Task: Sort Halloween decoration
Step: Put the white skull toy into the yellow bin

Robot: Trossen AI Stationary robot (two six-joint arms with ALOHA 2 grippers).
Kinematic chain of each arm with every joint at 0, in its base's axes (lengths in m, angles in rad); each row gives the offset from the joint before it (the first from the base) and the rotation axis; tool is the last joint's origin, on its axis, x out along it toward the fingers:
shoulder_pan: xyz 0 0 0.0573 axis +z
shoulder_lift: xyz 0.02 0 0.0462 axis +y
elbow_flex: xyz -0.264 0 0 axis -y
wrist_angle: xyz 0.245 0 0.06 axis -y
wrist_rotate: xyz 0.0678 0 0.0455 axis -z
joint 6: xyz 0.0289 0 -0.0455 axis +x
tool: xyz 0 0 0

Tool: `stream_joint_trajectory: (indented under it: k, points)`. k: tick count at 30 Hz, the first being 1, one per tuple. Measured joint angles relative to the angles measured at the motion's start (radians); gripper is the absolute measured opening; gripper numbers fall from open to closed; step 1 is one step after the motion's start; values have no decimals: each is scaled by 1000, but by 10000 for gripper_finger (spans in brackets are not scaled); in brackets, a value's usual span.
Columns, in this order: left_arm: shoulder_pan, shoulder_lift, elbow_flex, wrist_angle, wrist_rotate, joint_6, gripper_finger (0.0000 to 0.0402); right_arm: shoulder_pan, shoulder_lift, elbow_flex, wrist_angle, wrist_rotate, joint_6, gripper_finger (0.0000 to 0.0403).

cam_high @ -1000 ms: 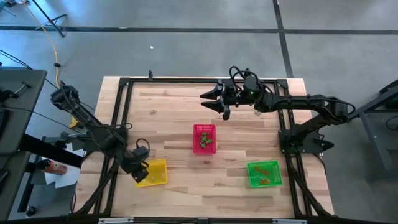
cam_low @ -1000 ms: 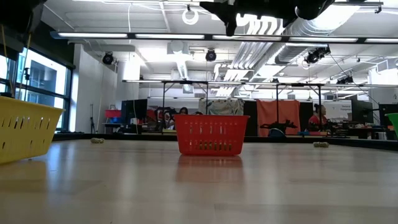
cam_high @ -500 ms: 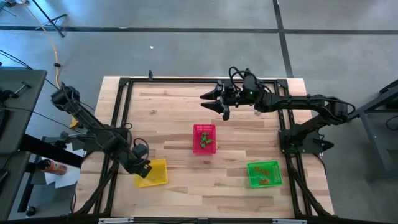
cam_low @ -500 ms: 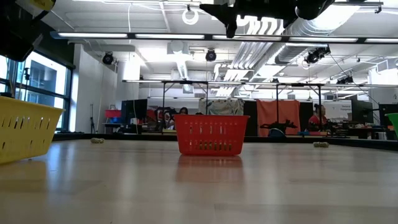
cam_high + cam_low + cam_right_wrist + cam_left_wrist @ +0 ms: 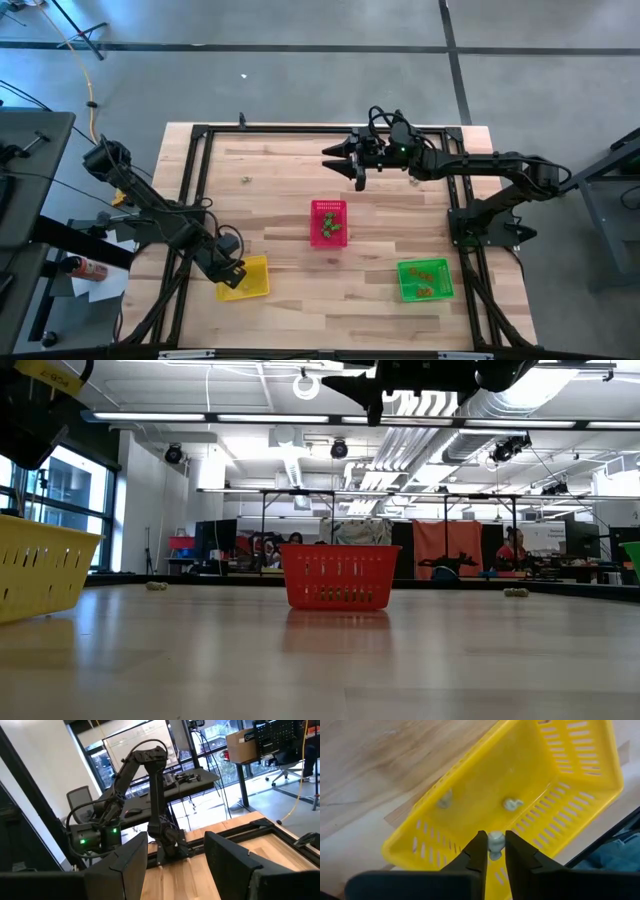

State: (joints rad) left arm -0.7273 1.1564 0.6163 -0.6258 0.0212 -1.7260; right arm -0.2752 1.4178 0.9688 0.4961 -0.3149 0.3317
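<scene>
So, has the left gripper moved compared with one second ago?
Yes. In the high view the left gripper has shifted slightly to the right, further over the yellow basket, which stayed put.

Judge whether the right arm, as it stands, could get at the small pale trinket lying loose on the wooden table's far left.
Probably yes: the right gripper hovers open above bare boards, nothing between it and the small pale trinket.

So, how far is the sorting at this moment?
Already done: trinkets lie in the red basket, the green basket and the yellow basket. In hand: the left gripper hangs over the yellow basket with a pale trinket between its jaws. Left: a small trinket on the table's far left; the right gripper waits, open, above the far side.
</scene>
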Motion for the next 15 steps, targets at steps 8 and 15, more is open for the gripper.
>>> stream_joint_trajectory:
  k: [8,15]
  points:
    - [0,0,0,5,0,1,75,0,0,0,0,0,0,191]
    - [12,-16,0,28,3,1,116,0,0,0,0,-1,0,191]
